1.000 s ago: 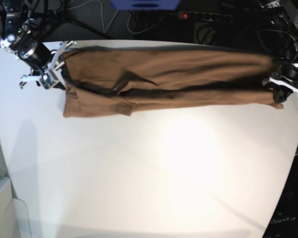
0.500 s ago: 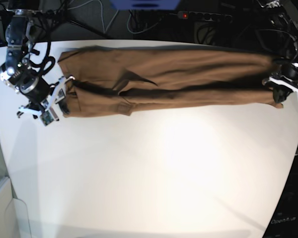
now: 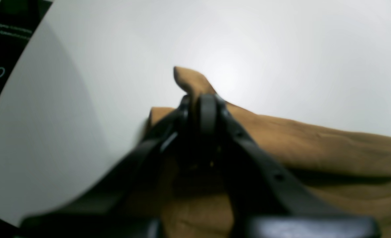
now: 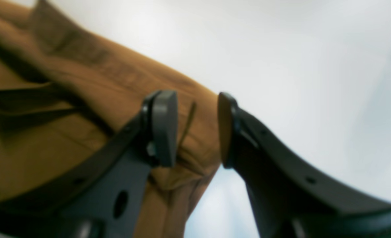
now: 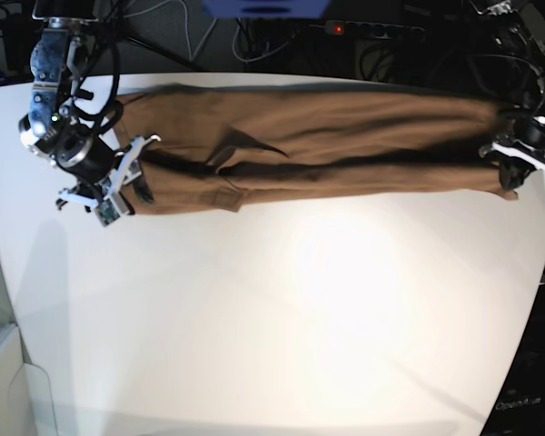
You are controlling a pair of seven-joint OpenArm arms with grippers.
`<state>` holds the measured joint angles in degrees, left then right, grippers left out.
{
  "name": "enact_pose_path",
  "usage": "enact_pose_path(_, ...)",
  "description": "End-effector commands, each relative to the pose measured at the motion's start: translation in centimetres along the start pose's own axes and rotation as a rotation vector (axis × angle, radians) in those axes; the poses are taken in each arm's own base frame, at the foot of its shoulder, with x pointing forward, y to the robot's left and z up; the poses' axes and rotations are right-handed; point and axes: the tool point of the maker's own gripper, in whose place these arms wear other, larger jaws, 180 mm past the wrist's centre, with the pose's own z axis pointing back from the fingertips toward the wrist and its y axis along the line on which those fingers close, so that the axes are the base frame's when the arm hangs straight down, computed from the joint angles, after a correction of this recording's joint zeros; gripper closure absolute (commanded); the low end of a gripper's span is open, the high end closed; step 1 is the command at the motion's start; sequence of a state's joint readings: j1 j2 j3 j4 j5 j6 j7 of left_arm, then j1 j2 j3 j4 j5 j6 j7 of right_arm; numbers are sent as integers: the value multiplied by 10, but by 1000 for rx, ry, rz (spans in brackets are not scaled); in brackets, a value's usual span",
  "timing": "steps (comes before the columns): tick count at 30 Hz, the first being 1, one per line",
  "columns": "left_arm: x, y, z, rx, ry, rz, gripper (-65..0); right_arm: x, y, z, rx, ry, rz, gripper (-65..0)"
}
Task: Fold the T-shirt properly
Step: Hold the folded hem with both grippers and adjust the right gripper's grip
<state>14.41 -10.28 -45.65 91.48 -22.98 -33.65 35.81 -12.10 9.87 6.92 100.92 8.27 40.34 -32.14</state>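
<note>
Looking from the base camera's left edge, I see my right gripper point(image 5: 125, 186) at the near-left corner of the T-shirt point(image 5: 318, 141), its jaws standing apart. In the right wrist view one grey pad point(image 4: 164, 127) sits over the tan cloth while the other, darker finger point(image 4: 227, 129) hangs just past the hem, over the bare white table point(image 4: 298, 66); the corner of the shirt shows in the gap between them, but I cannot tell whether either pad is actually touching it. Moving right, the shirt itself lies across the far part of the table point(image 5: 282, 318) as a long, narrow band, folded lengthwise, with a dark crease running along its middle and a small pointed flap left of centre. Its left end is squared off; its right end narrows toward the other arm. At the far right of the base view my left gripper point(image 5: 511, 173) is closed tight on that end of the shirt. The left wrist view confirms it: the two black fingers point(image 3: 208, 112) meet with a nub of tan fabric poking out above them, and the rest of the cloth trails off to the right, resting on the table. Behind the table's far edge I make out dark cables and a power strip point(image 5: 372, 29).
</note>
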Motion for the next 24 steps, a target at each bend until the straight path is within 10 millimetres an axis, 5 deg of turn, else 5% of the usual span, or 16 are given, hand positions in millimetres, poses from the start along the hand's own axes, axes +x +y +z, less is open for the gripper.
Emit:
enact_pose_path(1,16,1,2,-4,-53,-12,-33,12,-3,1,-10,-47,-4,-213)
enact_pose_path(12,18,0,2,-3,-55,-18,-33,-10,8,-10,23,-4,-71,-212)
enact_pose_path(24,19,0,2,-3,-57,-19,-33,-13,14,-13,33,0,-93,-213)
